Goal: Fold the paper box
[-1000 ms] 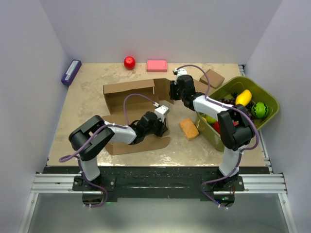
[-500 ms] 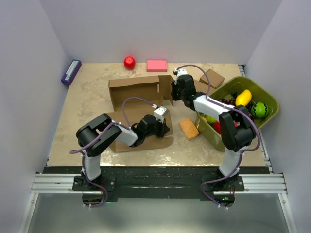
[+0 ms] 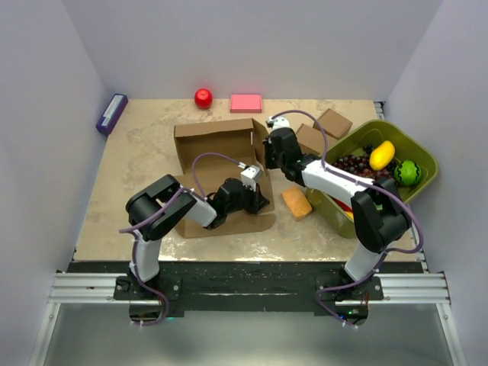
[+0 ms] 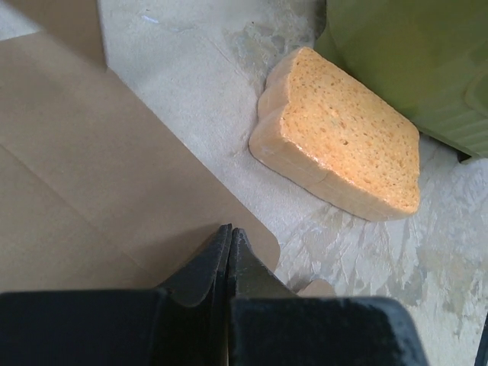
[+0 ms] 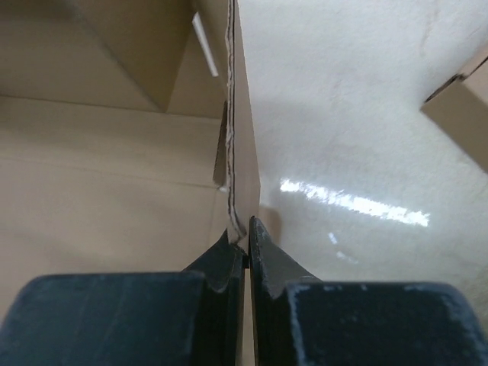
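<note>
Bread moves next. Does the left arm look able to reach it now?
Probably yes: the bread lies just beyond the left end effector with nothing between them, though its shut jaws must open first.

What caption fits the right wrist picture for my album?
Right gripper pinching an upright flap of the paper box.

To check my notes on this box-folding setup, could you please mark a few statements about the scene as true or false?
1. The right claw is pinched on an upright wall of the paper box. True.
2. The orange sponge lies inside the green bin. False: it lies on the table, just outside the bin.
3. The left claw is wide open. False: its fingers are shut together, over the box's near flap.
4. A red ball sits by the far wall, left of a pink block. True.
</note>
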